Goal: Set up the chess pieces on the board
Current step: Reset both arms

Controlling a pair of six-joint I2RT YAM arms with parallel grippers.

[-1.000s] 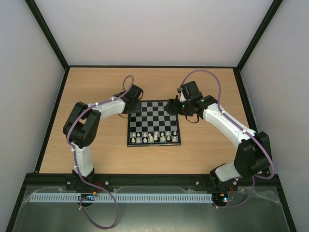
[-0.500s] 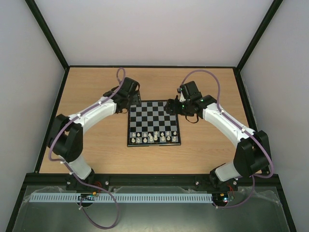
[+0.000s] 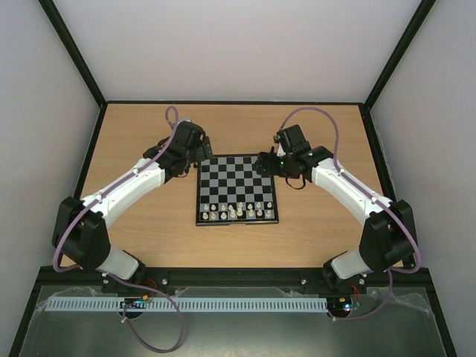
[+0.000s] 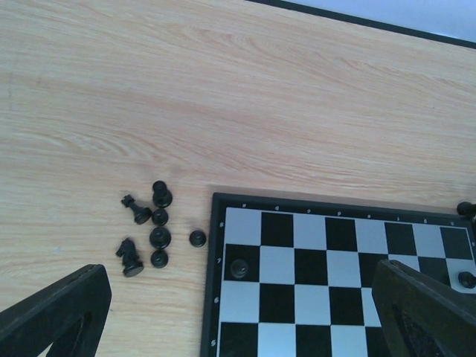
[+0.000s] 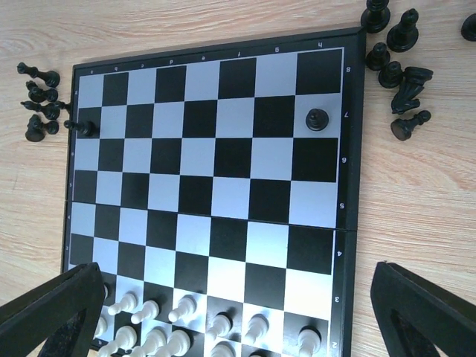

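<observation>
The board (image 3: pixel 238 178) lay mid-tabletop, with white pieces (image 3: pixel 236 212) ranked along its near edge and two black pawns (image 5: pixel 317 119) on its far rows. The left gripper (image 4: pixel 238 320) and right gripper (image 5: pixel 238 312) hung wide open and empty. Black's setup seemed underway, and the next move called for pinching one of the loose black pieces (image 4: pixel 152 227) beside the far corners.

Several black chess pieces (image 4: pixel 160 238) cluster on the table (image 4: pixel 223 111) just left of the board (image 4: pixel 309 230) (one pawn (image 4: pixel 238 268) stands on it).

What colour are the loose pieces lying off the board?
Black: the loose pieces show best in the left wrist view.
</observation>
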